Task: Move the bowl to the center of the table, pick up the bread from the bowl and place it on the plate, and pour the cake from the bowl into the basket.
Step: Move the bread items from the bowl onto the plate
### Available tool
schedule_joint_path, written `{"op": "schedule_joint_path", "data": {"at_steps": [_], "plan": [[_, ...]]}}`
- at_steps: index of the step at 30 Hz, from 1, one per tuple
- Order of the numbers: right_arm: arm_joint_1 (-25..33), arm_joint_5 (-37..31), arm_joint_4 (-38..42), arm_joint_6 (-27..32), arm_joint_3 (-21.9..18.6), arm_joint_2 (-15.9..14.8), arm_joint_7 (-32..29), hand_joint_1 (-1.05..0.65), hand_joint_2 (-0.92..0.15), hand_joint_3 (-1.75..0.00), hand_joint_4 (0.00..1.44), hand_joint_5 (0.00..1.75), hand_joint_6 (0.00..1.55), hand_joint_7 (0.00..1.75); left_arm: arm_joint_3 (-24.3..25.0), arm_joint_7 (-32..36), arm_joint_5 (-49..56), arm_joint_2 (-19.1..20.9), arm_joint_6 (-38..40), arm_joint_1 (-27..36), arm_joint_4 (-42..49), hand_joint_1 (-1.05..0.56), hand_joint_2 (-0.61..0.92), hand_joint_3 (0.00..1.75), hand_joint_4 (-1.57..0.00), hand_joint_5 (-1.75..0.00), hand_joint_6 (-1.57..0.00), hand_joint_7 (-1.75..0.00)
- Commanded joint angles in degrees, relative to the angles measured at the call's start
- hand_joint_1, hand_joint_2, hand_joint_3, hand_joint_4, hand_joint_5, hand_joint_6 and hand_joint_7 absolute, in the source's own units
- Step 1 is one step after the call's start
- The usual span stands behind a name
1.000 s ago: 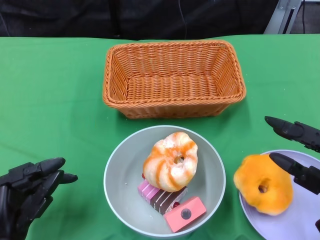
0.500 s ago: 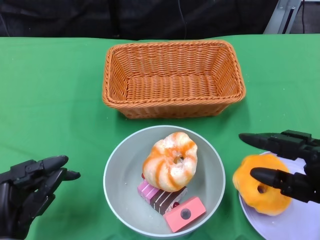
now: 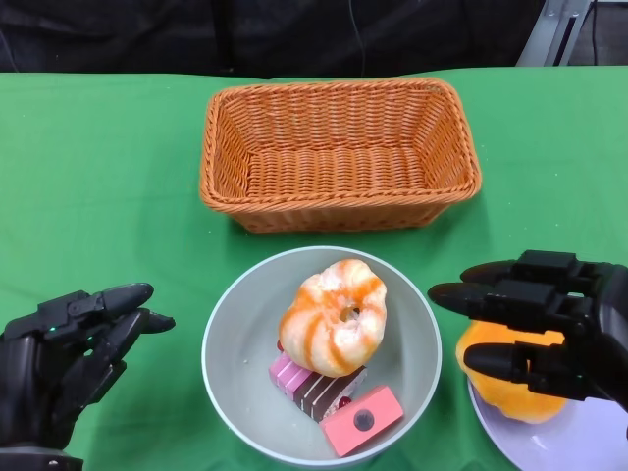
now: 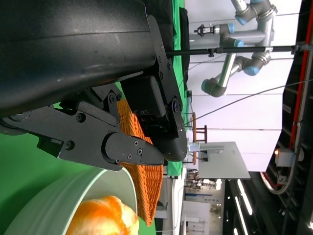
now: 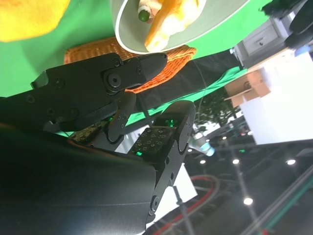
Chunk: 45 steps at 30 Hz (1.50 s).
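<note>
While both hands flank it, the bowl (image 3: 322,355) sits at the near-middle of the counter (image 3: 98,177), just in front of the basket (image 3: 340,153).

Key relation: the swirled bread (image 3: 335,315) lies toward the counter's middle from the right hand (image 3: 540,329) and across the bowl from the left hand (image 3: 64,358); the right fingers (image 3: 471,294) reach almost to the bowl's rim, so that hand looks nearer. The bread is roundish, with no clear long axis.

Right hand: fingers apart and holding nothing, hovering over the orange bread (image 3: 510,378); whether they touch it I cannot tell.

Left hand: fingers loosely spread and empty, near the counter's front-left edge, pointing at the bowl but apart from it.

Bowl: holds the swirled bread on top of a striped cake (image 3: 314,385), with a pink cake (image 3: 365,419) beside it at the near rim.

Plate (image 3: 579,446): at the front-right corner, carrying the orange bread at its inner edge.

Basket: nothing visible inside.

Step, as I judge: one bread is moved, and the second is likely next before pouring.
</note>
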Motion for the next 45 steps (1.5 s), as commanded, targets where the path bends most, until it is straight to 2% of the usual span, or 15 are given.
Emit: {"op": "schedule_joint_path", "data": {"at_steps": [1, 6, 18, 25, 35, 39, 42, 45], "plan": [[-0.10, -0.78, -2.37, -0.20, 0.60, -1.62, 0.31, -0.51, -0.87, -0.01, 0.85, 0.22, 0.81, 0.00, -0.27, 0.63, 0.35, 0.49, -0.02, 1.01, -0.63, -0.28, 0.92, 0.19, -0.83, -1.00, -1.27, 0.00], [-0.57, -0.67, -5.68, 0.81, 2.85, -2.70, 3.54, -0.50, -0.83, 0.00, 0.83, 0.20, 0.80, 0.00, -1.00, 2.77, 1.26, -0.11, 0.46, 1.69, -2.00, -0.30, 0.92, 0.15, -0.85, -1.03, -1.29, -0.01], [-1.49, -6.15, -13.62, 7.54, 7.32, -1.97, 8.35, -0.63, -0.81, 0.00, 0.82, 0.13, 0.74, 0.00, -1.12, 2.67, 1.18, -0.01, 0.61, 2.12, -2.63, -0.28, 0.92, 0.18, -0.83, -1.04, -1.28, -0.01], [-2.65, -9.06, -13.53, 8.12, 9.52, -2.25, 7.36, -0.62, -0.80, 0.00, 0.83, 0.10, 0.75, 0.01, -0.58, 2.05, 0.49, 0.04, -0.16, 1.51, -1.53, -0.30, 0.92, 0.19, -0.82, -1.05, -1.28, -0.01], [-3.25, -13.14, -13.23, 10.43, 11.45, -1.05, 3.70, -0.61, -0.82, -0.01, 0.86, 0.09, 0.76, 0.00, -0.31, 1.71, 0.55, -0.01, -1.04, 1.08, -0.05, -0.30, 0.92, 0.17, -0.83, -1.05, -1.28, -0.01], [-4.66, -15.88, -11.84, 10.17, 12.10, -1.45, -0.01, -0.61, -0.82, 0.00, 0.87, 0.08, 0.77, 0.01, -0.21, 1.35, 0.01, -0.15, -1.08, 0.86, 0.33, -0.29, 0.92, 0.16, -0.83, -1.04, -1.29, -0.01], [-7.10, -19.10, -8.43, 9.40, 12.93, -1.21, -6.56, -0.60, -0.81, 0.00, 0.87, 0.08, 0.79, 0.02, -0.27, 2.02, 0.74, -0.10, -1.15, 0.94, 0.50, -0.30, 0.92, 0.16, -0.83, -1.04, -1.29, -0.01], [-9.08, -21.21, -5.59, 9.78, 14.23, -1.50, -10.54, -0.59, -0.80, 0.00, 0.87, 0.07, 0.79, 0.01, -0.17, 1.72, 0.56, -0.16, -1.59, 0.76, 1.09, -0.29, 0.92, 0.16, -0.83, -1.04, -1.28, -0.01]]}}
